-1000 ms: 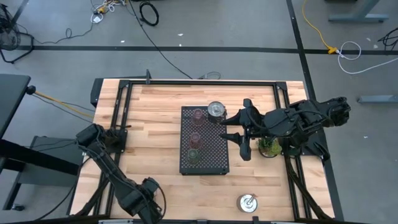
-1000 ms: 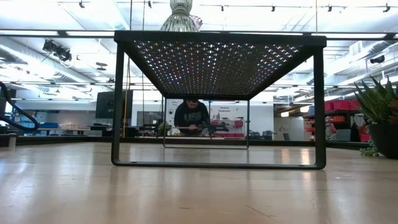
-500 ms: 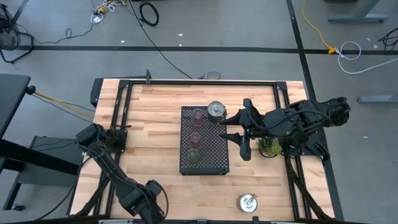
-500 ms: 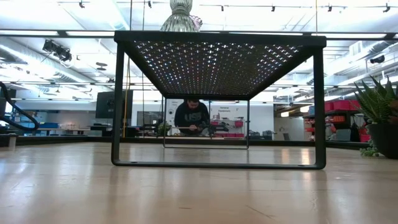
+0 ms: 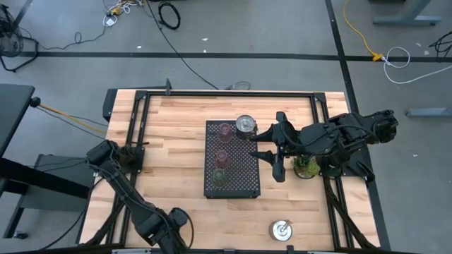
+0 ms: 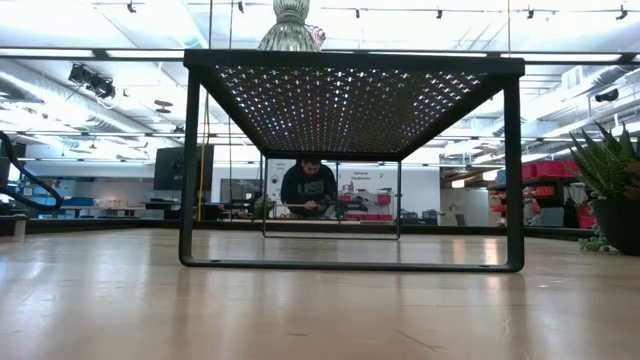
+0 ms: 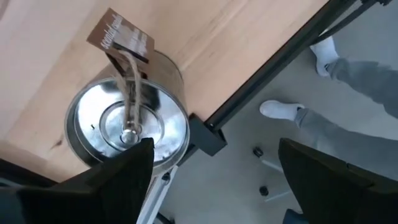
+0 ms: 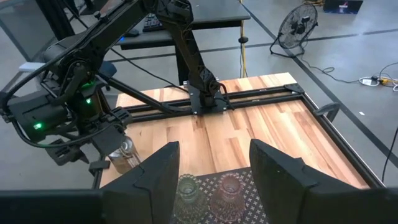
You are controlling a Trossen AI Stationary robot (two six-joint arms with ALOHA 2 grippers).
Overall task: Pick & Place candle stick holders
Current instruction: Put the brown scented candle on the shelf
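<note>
From above, the black tray sits mid-table with three glass holders in a row along its left side, pink, reddish and green, and a silver holder at its far right corner. Another silver holder stands alone near the table's front edge, well apart from both arms. The right gripper hovers just right of the tray, fingers parted and empty, the plant under its arm. The left gripper is at the front edge of the table, too dark there to read. Its wrist view shows what the high view hides: a third silver holder with a brown tag off to the left, by the left one of the spread fingers, which do not touch it. The low view looks under the tray, with one holder's glassy stem above it and a person seated far behind. The right wrist view shows two glass holders just ahead of its fingers. Since a second ago the left gripper has edged slightly right; the rest is unchanged.
</note>
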